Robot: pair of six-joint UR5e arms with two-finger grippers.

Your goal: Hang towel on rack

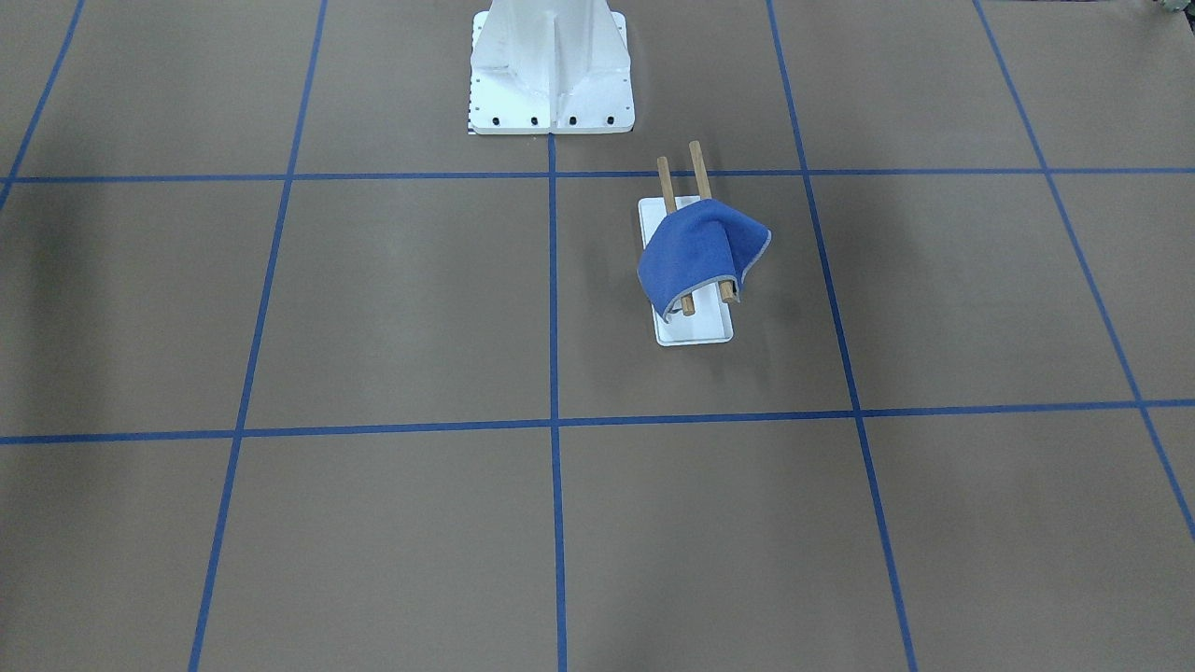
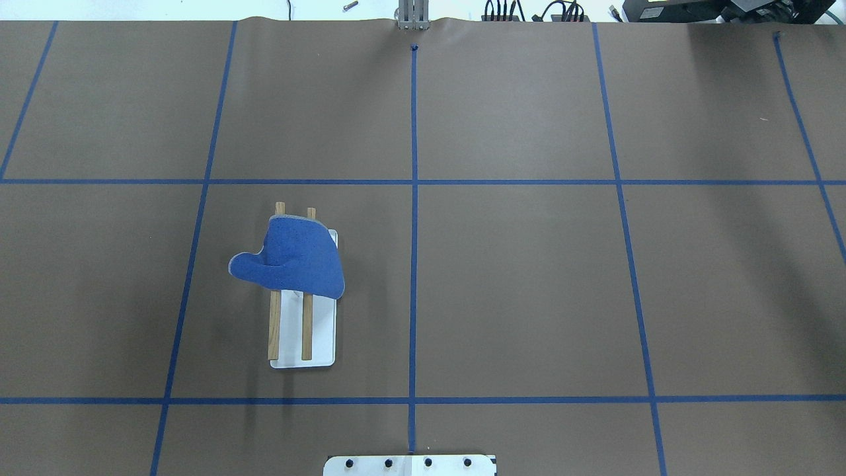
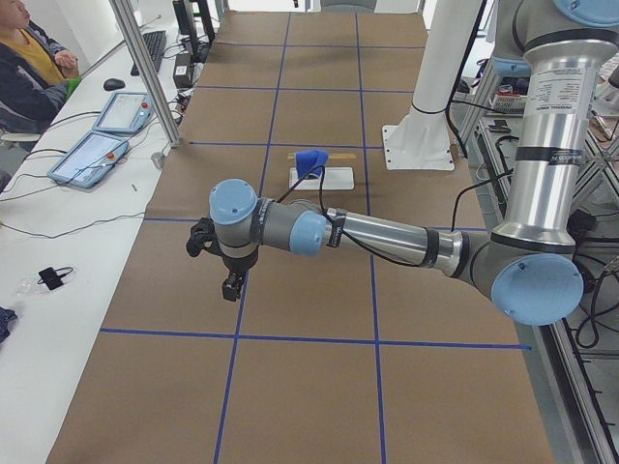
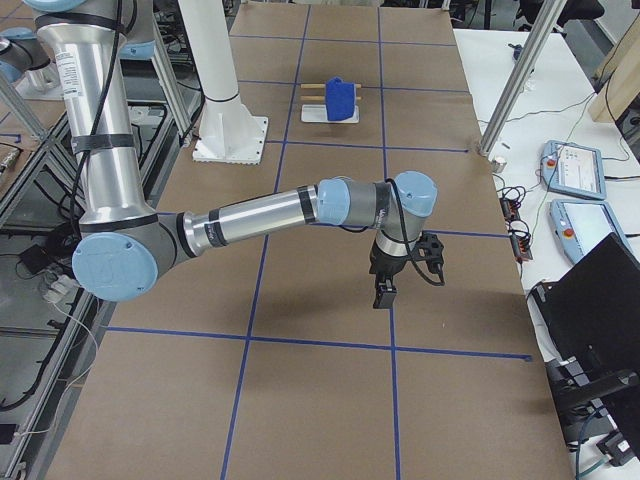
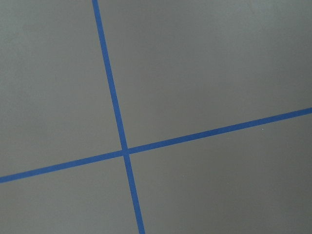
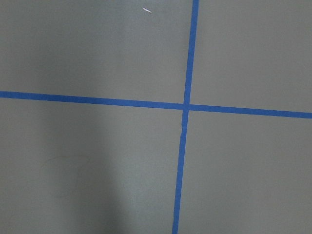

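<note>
In the front-facing view, the towel (image 1: 700,257) is seen just right of centre. It is draped across both rods of the rack (image 1: 697,166), at the end lower in the frame, and two rod tips peek out below the hem. The cloth is judged to be held there by its own weight alone, since no arm is seen in this view. The upper rod ends are left bare, toward the white pedestal (image 1: 551,65). From overhead, the rack is found left of centre. The upper half of the rods is covered, and a lobe of cloth spills past the left rod, so the hang is lopsided but carried by both rods. From the exterior left camera, the left gripper (image 3: 232,287) is seen at middle left, pointed down over the counter (image 1: 373,308) and well apart from the rack. Nothing is seen in it, and how far it is parted cannot be told. From the exterior right camera, the right gripper (image 4: 383,293) is seen near centre, also pointed down and far from the rack, its opening again not to be judged. In both wrist views only counter and crossed blue tape (image 5: 125,150) are shown. The hanging is judged essentially done.
</note>
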